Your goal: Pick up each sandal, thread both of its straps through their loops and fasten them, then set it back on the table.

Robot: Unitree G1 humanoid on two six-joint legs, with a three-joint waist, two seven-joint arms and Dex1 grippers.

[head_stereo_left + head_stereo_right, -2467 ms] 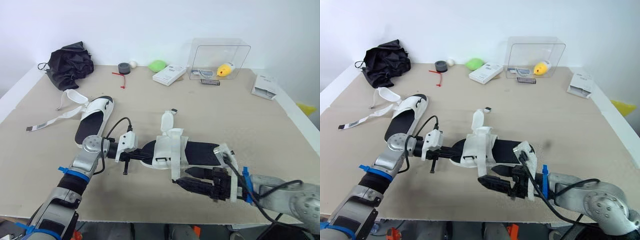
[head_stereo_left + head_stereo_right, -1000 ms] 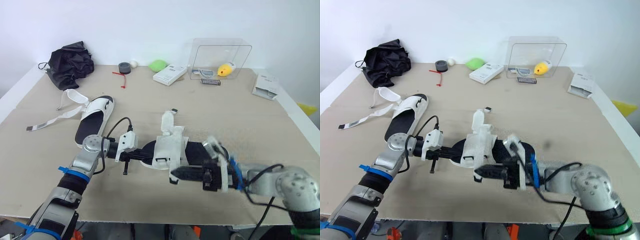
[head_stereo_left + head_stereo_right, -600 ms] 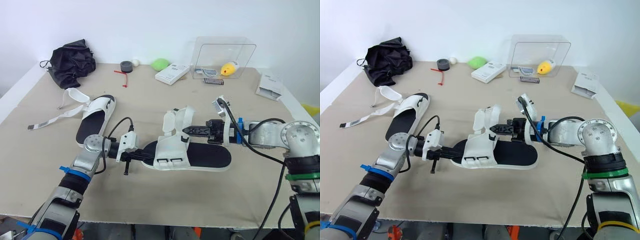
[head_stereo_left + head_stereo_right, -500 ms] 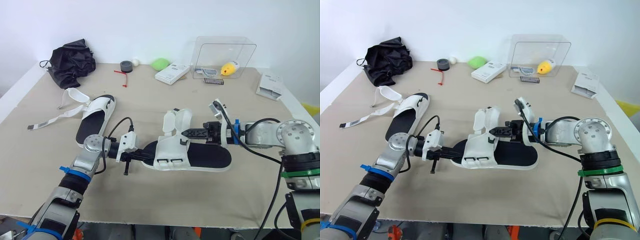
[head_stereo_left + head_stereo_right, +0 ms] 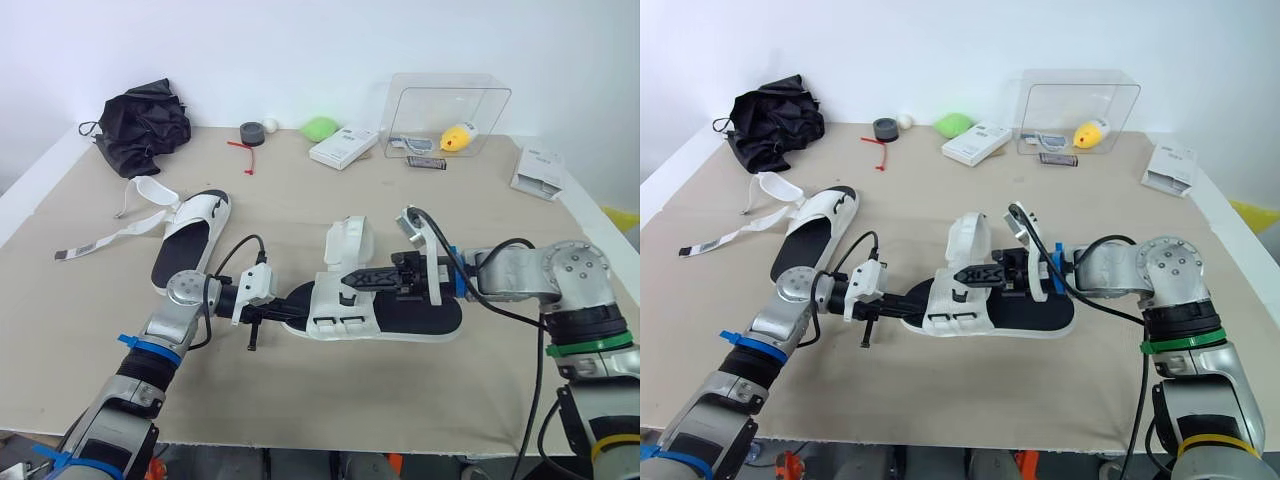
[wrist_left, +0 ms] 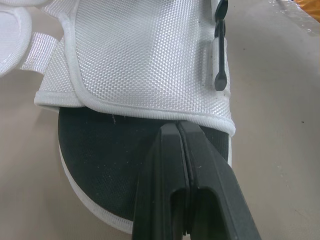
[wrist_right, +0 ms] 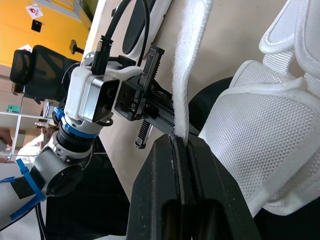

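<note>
Near sandal [image 5: 405, 312] flat on table [image 5: 300, 400], approx centre, toe twd 9 o'clock. L gripper [image 6: 176, 131]: fingers together, tips on black insole at toe end. R gripper [image 5: 348, 278] reaches in from 3 o'clock, clamped on white strap [image 7: 186, 70], held up over the upper. 2nd sandal [image 5: 190, 232] at 10 o'clock, unfastened, well apart.
</note>
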